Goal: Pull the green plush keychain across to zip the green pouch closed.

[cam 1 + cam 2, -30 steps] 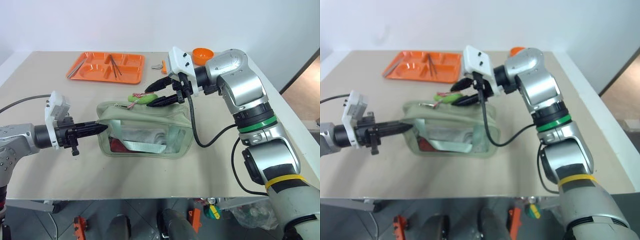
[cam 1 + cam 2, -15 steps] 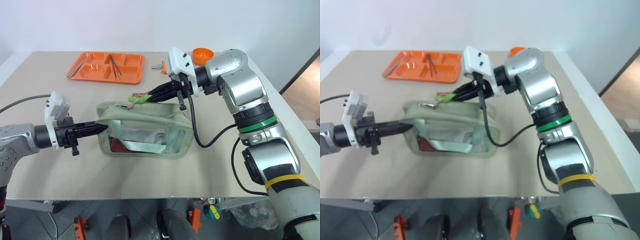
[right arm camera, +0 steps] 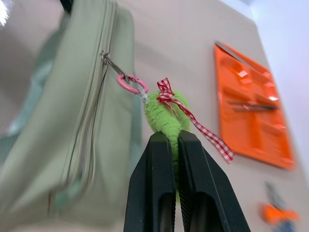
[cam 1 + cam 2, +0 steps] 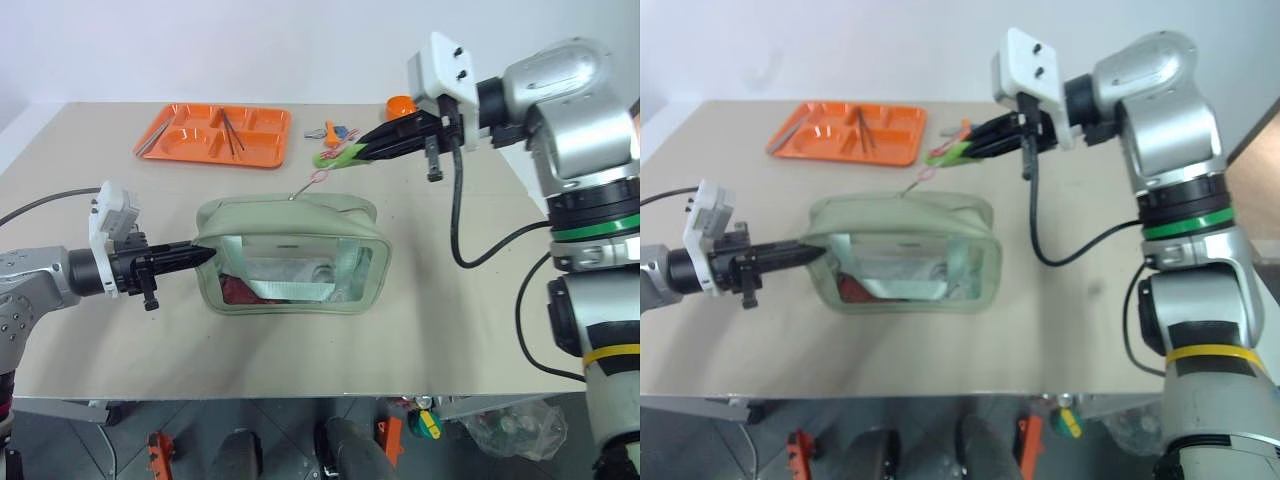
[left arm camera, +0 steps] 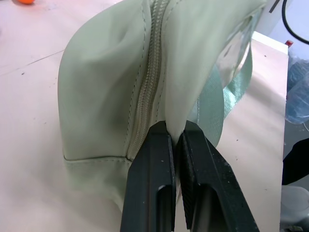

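Soft, pale sage-green fabric pouch (image 4: 290, 255) with a clear plastic window sits in the middle of the beige tabletop (image 4: 420, 330), its zipper running along the top. The left hand (image 4: 195, 257) is clenched on a fold of fabric at the pouch's left end, bracing it. The right hand (image 4: 352, 153) is raised above and behind the pouch, pinching the small lime-green fuzzy plush keychain (image 3: 164, 118), which is linked to the zipper pull by a pink ring (image 3: 131, 84) and has a red-and-white checked ribbon tied on it.

The plush looks light and squashy, so it needs a firm grip across its body, not on the ribbon. The pouch is floppy and will probably slide or crumple unless its end is held. How far the zipper has closed is hard to judge; it appears partly shut.
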Motion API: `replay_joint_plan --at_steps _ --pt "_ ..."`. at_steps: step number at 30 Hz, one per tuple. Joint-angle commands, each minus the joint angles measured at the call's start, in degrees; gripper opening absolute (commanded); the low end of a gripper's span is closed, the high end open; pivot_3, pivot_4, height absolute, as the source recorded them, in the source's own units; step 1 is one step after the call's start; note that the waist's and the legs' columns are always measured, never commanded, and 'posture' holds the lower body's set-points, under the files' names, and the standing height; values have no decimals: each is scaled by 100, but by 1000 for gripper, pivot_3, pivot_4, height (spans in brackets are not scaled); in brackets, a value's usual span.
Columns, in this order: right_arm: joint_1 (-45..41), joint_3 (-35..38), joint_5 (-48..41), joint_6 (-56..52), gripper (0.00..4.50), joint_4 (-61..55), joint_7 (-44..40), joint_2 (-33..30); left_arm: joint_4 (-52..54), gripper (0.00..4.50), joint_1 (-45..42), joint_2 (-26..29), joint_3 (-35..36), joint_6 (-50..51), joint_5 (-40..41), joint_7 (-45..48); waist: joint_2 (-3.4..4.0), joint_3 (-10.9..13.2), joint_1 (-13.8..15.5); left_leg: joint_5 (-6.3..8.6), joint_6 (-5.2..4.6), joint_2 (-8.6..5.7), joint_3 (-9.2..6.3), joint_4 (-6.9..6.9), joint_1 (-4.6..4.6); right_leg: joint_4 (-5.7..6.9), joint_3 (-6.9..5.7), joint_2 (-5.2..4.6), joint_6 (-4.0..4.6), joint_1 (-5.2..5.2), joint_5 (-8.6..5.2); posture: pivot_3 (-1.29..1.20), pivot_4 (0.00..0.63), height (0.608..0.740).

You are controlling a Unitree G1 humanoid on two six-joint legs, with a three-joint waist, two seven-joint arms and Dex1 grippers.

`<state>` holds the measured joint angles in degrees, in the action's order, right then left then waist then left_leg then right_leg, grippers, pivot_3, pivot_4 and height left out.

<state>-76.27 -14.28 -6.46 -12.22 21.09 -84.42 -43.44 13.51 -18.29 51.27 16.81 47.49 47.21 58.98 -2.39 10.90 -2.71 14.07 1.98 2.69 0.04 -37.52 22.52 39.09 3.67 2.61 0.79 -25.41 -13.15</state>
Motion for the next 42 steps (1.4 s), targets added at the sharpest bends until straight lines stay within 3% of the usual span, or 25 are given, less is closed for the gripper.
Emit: replay_joint_plan --at_steps 1,8,14,25,30,35,42 --pt "46 152 309 473 52 -370 -121 -564 16 0 -26 24 58 -80 14 25 0 0 1 0 0 -1 0 0 -1 0 0 1 0 0 0 0 150 740" --pt "1230 189 816 952 52 -1146 43 -1457 42 0 55 59 60 -110 -18 35 -1 0 6 0 0 -5 7 -1 -3 0 8 -2 -5 2 -3 0 150 740" --pt "2537 378 926 502 52 -2045 636 -1567 61 0 82 94 57 -112 -22 48 6 3 1 -1 1 -2 8 -3 -9 6 23 -2 -4 4 -1 0 150 740" --pt "3598 -246 1309 -166 52 -2922 1573 -570 43 0 -9 148 37 -49 28 83 1 0 0 -3 4 -1 5 -5 -11 9 23 8 -4 5 2 0 150 740" --pt "4232 -842 1869 238 52 -3156 1443 -653 45 0 -33 170 59 -12 66 80 -6 -5 -14 -3 4 0 7 -5 -14 7 21 8 -6 8 1 0 150 740" --pt "4517 -1222 2244 343 52 -3028 1549 -396 45 0 -64 169 49 12 97 65 -15 -10 -21 -5 5 4 11 -6 -36 15 23 17 -1 17 5 0 150 740" --pt "4458 -1237 2492 434 52 -2486 1821 62 45 0 -119 121 4 28 107 29 -89 -56 -78 -7 9 24 13 -5 -120 13 23 21 45 83 4 0 150 740"
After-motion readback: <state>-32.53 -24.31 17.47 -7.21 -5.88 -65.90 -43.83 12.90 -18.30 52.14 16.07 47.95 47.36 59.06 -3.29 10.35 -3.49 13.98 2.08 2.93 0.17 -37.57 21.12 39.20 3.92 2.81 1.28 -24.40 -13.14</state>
